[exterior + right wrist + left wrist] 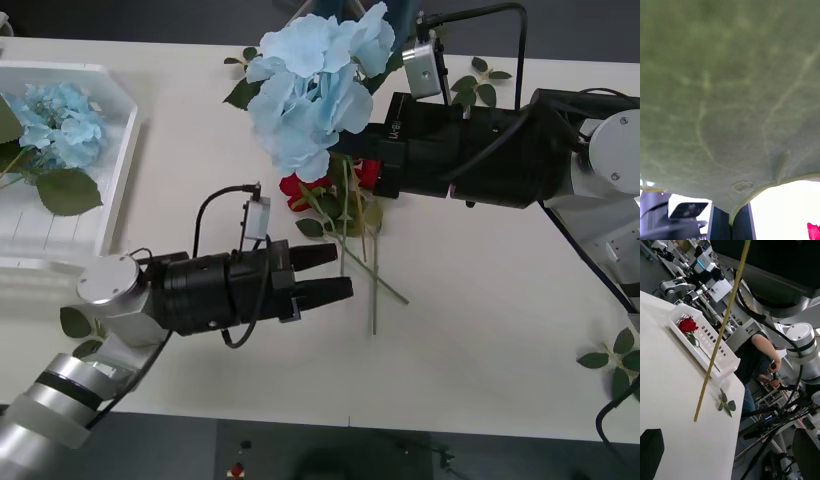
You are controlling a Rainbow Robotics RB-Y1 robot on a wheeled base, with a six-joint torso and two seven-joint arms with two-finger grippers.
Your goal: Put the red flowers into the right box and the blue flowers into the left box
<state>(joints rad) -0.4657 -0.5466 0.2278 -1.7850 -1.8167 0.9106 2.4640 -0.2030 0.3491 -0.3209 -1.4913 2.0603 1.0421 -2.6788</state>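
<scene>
My right gripper (731,223) is shut on a blue flower (312,85) and holds it raised over the middle of the table; the flower's big leaf (730,93) presses against the wrist camera. Its long thin stem (720,333) hangs down just in front of my left gripper (335,273), which is open and holds nothing. Red flowers (298,190) lie on the table under the raised bloom. The left box (118,160) holds another blue flower (55,125). In the right box (728,362) lies one red flower (688,324).
Loose green leaf sprigs lie at the table's far edge (480,85), at the right front (615,360), beside the left arm (75,322) and near the right box (726,404). Bare tabletop stretches across the right front.
</scene>
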